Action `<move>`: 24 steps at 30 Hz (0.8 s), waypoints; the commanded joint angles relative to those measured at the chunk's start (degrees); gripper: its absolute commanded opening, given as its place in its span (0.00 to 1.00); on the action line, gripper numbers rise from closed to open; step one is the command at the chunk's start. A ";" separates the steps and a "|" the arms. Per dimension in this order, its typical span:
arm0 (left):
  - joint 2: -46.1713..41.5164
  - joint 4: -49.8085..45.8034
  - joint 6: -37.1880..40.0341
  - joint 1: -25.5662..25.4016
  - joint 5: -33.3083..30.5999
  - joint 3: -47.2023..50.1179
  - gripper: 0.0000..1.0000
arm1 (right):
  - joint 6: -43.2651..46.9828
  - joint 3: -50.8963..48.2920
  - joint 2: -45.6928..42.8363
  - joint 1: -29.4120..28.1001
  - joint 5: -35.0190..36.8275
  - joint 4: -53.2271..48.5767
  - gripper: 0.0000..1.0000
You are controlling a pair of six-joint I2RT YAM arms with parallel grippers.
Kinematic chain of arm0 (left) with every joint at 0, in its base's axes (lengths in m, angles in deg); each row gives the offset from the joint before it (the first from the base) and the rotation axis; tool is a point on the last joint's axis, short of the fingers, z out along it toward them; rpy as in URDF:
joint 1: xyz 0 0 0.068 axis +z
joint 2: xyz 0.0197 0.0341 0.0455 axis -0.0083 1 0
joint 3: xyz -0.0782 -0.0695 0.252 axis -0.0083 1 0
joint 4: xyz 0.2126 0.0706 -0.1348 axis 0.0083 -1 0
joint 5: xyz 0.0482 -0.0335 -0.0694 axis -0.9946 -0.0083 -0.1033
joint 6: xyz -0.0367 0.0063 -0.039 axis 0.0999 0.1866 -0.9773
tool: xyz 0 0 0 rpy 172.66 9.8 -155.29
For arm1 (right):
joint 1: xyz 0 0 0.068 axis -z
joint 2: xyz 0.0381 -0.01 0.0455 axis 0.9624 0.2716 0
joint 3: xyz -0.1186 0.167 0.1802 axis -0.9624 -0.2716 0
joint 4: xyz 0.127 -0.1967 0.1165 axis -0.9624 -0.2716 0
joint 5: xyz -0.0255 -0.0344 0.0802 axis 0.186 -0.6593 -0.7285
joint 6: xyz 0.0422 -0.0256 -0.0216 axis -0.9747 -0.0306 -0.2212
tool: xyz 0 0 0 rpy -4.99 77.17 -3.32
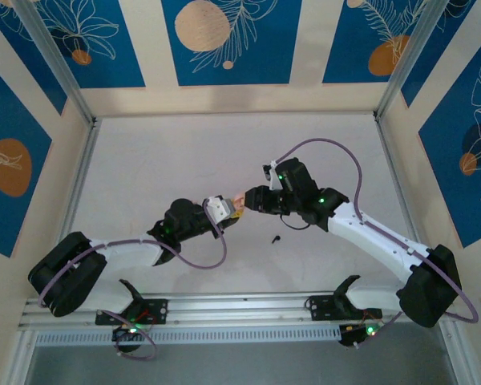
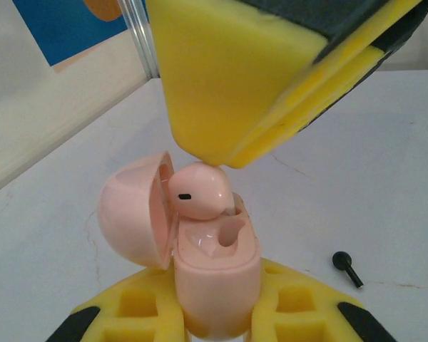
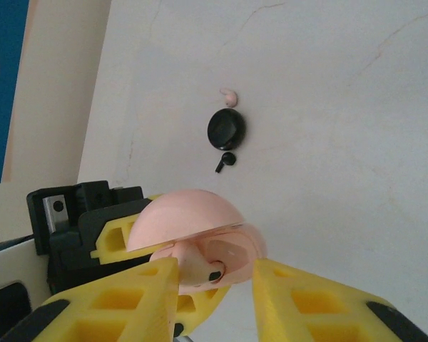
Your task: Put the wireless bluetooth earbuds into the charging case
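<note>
step: seating pink earbud point(image 2: 200, 191) in charging case point(image 2: 217, 274) | left fingers point(image 2: 139, 303) pinch case, lid open | right fingers point(image 3: 128, 299) spread, one tip on bud, half in socket | black earbud point(image 2: 348, 268) lies on surface point(image 2: 371, 178) | next: likely press bud home, fetch black one

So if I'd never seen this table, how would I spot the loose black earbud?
Find the pink charging case held up in the middle of the white table. On the bare tabletop just nearer the front edge and a little right lies the black earbud. The earbud is small and has a short stem.
</note>
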 commanded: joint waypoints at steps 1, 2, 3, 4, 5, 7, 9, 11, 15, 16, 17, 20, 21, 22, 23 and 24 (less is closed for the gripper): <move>-1.90 1.49 1.53 -0.74 1.08 -0.03 0.08 | -0.57 1.38 1.11 0.29 1.14 -1.26 0.33; -1.93 1.45 1.55 -0.75 1.08 -0.01 0.08 | -0.19 1.31 1.16 0.29 0.45 -0.52 0.33; -1.95 1.45 1.54 -0.75 1.00 -0.01 0.08 | 0.03 1.21 1.11 0.21 -0.14 0.15 0.33; -1.98 1.45 1.65 -0.75 0.95 0.05 0.08 | 0.20 1.27 1.03 0.20 -0.48 0.40 0.33; -2.12 1.34 1.73 -0.74 0.91 0.08 0.08 | 0.67 1.29 0.85 0.06 -0.70 0.39 0.33; -2.24 1.03 1.82 -0.77 0.73 0.06 0.08 | 1.66 1.46 0.21 0.07 -0.76 -0.10 0.33; -2.33 0.81 1.89 -0.74 0.73 0.05 0.08 | 3.05 1.38 -0.89 0.03 -0.97 -0.45 0.33; -2.47 0.63 2.02 -0.75 0.77 0.05 0.08 | 4.19 1.29 -2.02 0.20 -0.92 -1.15 0.33; -2.34 0.71 2.06 -0.75 0.82 -0.03 0.08 | 6.29 1.50 -3.37 0.63 -1.87 -2.91 0.34; -2.26 0.72 2.04 -0.75 0.88 -0.03 0.08 | 6.62 1.68 -3.33 0.78 -2.24 -3.29 0.34; -2.20 0.81 1.99 -0.75 0.97 -0.06 0.08 | 6.82 1.90 -3.16 0.94 -2.57 -3.64 0.34; -2.00 0.98 1.93 -0.75 1.08 -0.08 0.08 | 7.35 2.75 -2.08 1.00 -4.01 -3.76 0.34; -1.97 1.03 1.89 -0.69 1.16 -0.12 0.08 | 7.38 2.99 -1.60 0.94 -4.44 -3.69 0.34; -1.95 0.99 1.92 -0.74 1.17 -0.10 0.08 | 7.52 3.34 -1.09 0.99 -4.87 -3.57 0.34; -1.95 1.02 1.89 -0.75 1.17 -0.04 0.08 | 7.62 3.61 -0.56 0.91 -5.09 -3.46 0.34; -2.12 0.99 1.89 -0.70 1.17 -0.03 0.08 | 7.70 3.81 -0.19 0.82 -5.23 -3.35 0.34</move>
